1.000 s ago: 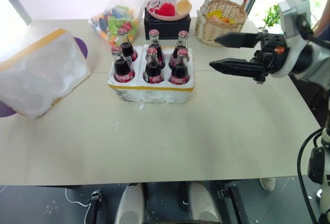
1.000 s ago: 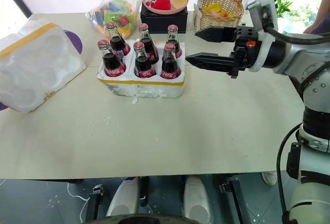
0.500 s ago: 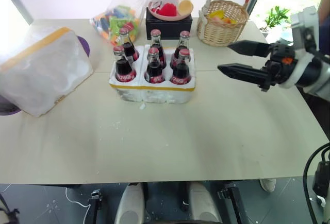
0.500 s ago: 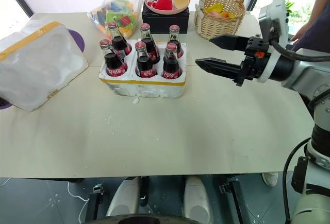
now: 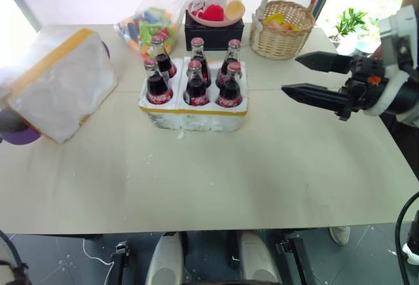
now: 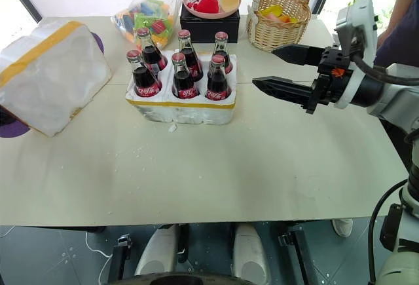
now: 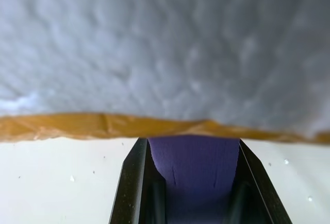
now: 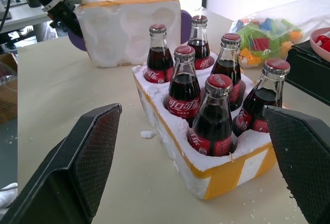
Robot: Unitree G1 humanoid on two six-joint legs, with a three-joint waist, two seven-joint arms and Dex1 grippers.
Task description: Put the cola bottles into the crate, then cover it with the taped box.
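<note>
Already all six cola bottles (image 6: 178, 69) stand upright in the wells of the crate (image 6: 180, 109), two rows of three with red caps up, and the crate sits on the table (image 6: 216, 173) a little left of centre, nearer the far edge than the near one. Its yellow tape strip runs along the rim facing the near edge. The taped box (image 6: 52, 75) is at the table's left edge, tilted up on one side with its hollow, well-marked underside turned toward the crate and its yellow band running across the top. The left gripper (image 8: 64, 13) reaches it from the left; its fingers are closing on a purple disc at the box's side, and in the left wrist view the white foam wall and its yellow tape lie right across the fingertips, with the purple disc (image 7: 195, 162) showing between them. The right gripper (image 6: 281, 69) hovers over the table to the right of the crate, pointing toward it, its two black fingers spread wide with nothing between them. Along the far edge are a clear bag of coloured toys (image 6: 147, 11), a black box with a pink bowl (image 6: 211, 2) on it, and a wicker basket (image 6: 281, 11).
</note>
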